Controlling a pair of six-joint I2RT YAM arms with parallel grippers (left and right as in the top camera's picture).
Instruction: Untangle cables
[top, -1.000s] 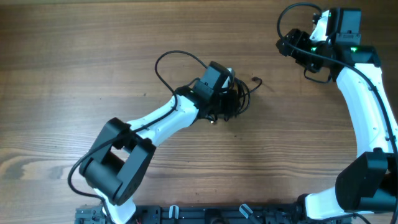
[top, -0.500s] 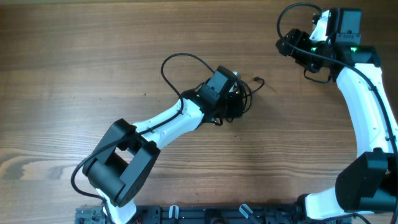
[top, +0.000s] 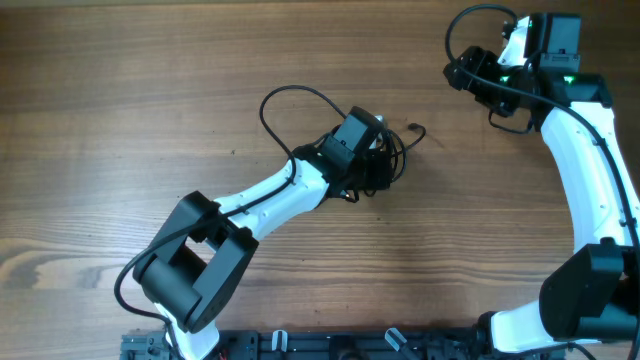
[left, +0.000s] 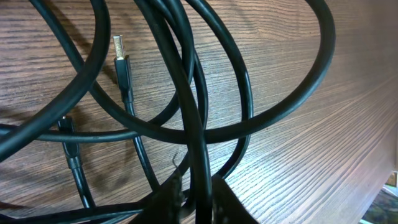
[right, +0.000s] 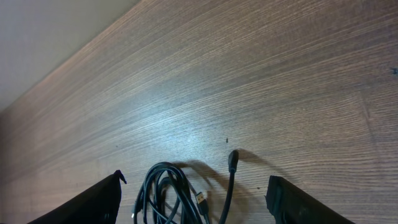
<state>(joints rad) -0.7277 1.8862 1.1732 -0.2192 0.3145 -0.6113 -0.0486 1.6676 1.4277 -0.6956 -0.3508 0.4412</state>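
The cables (top: 388, 160) lie as a tangled black bundle mid-table, with one small plug end (top: 413, 128) sticking out to the right. My left gripper (top: 370, 152) is down in the bundle, mostly hidden under its wrist. In the left wrist view my left gripper (left: 198, 205) is partly open around one black strand (left: 186, 112), and its fingers (left: 228, 202) are on either side. A silvery-tipped plug (left: 118, 48) lies on the wood behind the loops. My right gripper (top: 468, 75) hovers open at the far right. From there it sees the cables (right: 166, 194) and a raised plug end (right: 233, 159) far below.
The wooden table (top: 120, 120) stretches wide to the left and front. A thicker black wire (top: 290, 95) loops off the left arm behind the bundle. The right arm (top: 590, 170) runs along the right edge. The table's far edge (right: 68, 59) meets a pale wall.
My left wrist has shifted slightly to the right over the bundle, and its arm wire loop moved with it. The right arm has not moved.
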